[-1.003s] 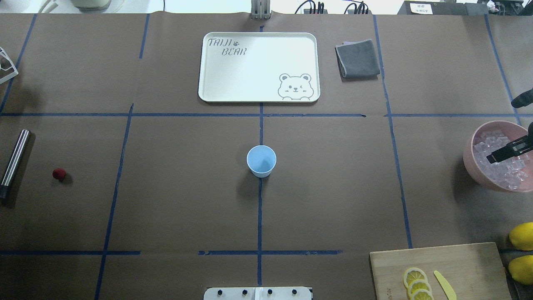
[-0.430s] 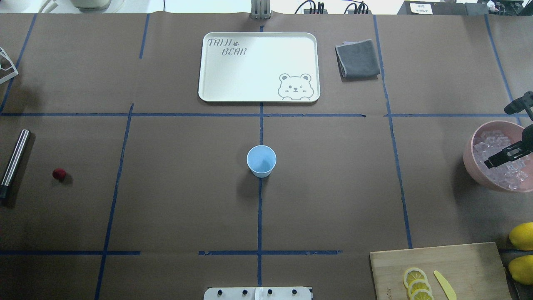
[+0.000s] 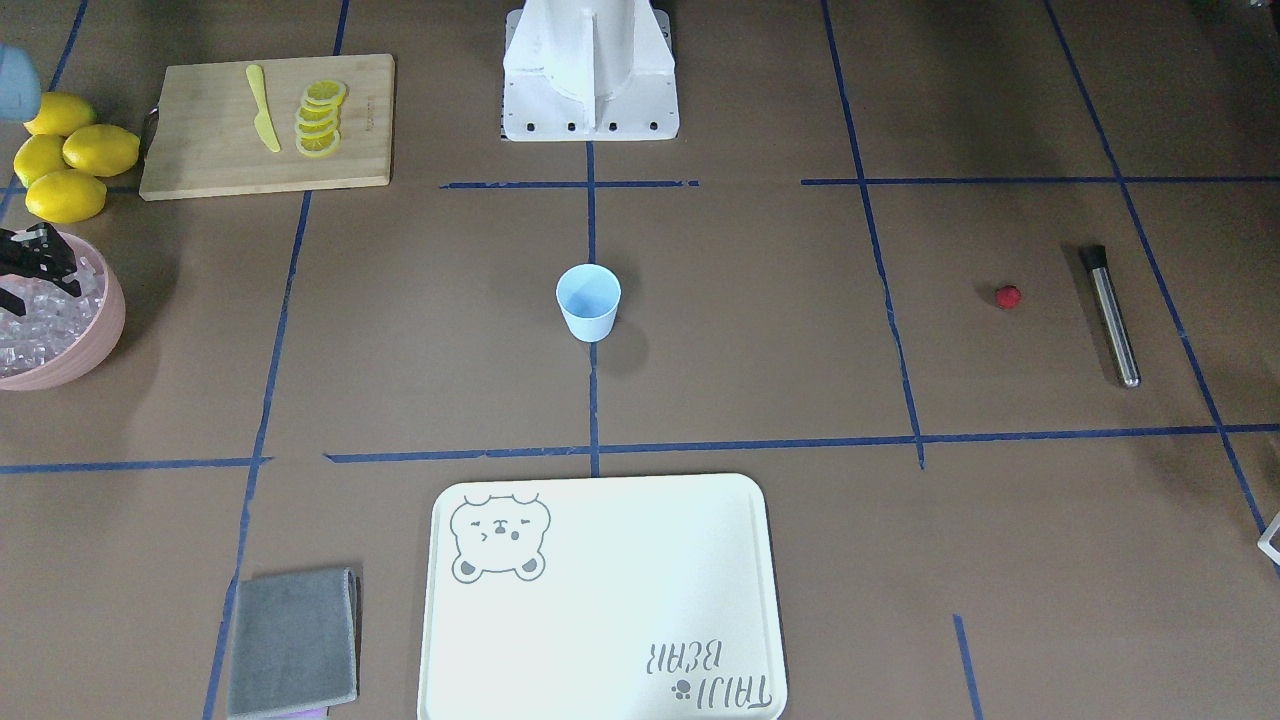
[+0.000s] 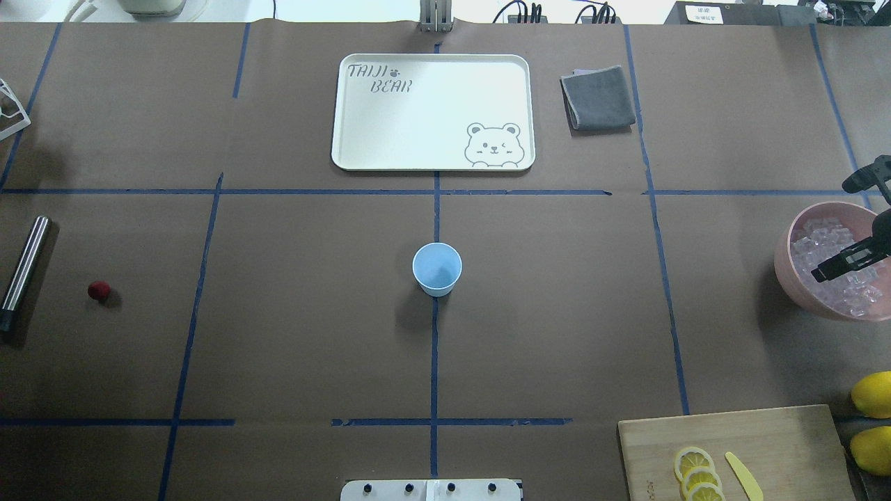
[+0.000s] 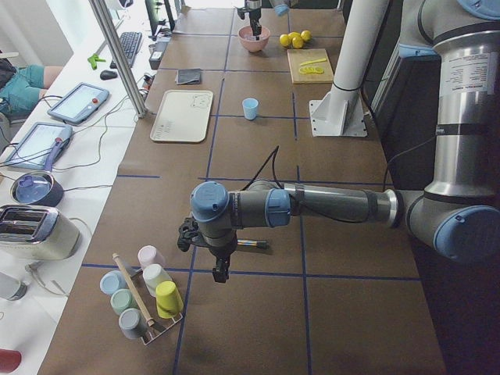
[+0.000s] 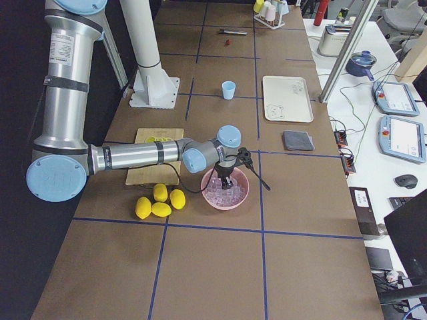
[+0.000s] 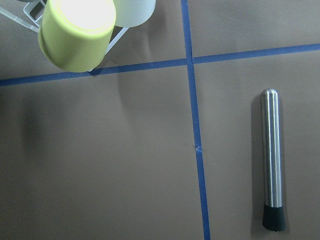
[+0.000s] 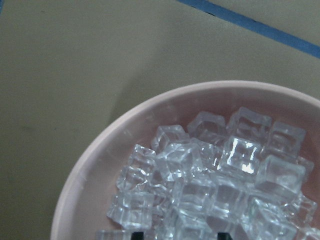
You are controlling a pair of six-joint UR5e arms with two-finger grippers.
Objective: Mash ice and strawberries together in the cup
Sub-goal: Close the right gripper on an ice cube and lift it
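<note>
The light blue cup (image 4: 436, 268) stands upright at the table's middle; it also shows in the front view (image 3: 588, 300). The ice (image 4: 825, 240) fills a pink bowl (image 4: 790, 282) at the right edge. My right gripper (image 4: 832, 268) is lowered into the bowl. In the right wrist view (image 8: 180, 235) its fingertips stand wide apart, open, at the ice (image 8: 220, 175). The red strawberry (image 4: 99, 291) lies far left beside a metal muddler (image 4: 24, 268). My left gripper (image 5: 221, 269) shows only in the exterior left view, near the muddler (image 7: 271, 160); I cannot tell whether it is open.
A white bear tray (image 4: 431, 111) and a grey cloth (image 4: 598, 97) lie at the far side. A cutting board (image 4: 766, 438) with lemon slices and a yellow knife sits near right, with lemons (image 4: 873, 393) beside it. A rack of cups (image 5: 144, 293) stands past the muddler.
My right gripper has shifted slightly and sunk lower into the ice bowl. The cup, strawberry and muddler have not moved.
</note>
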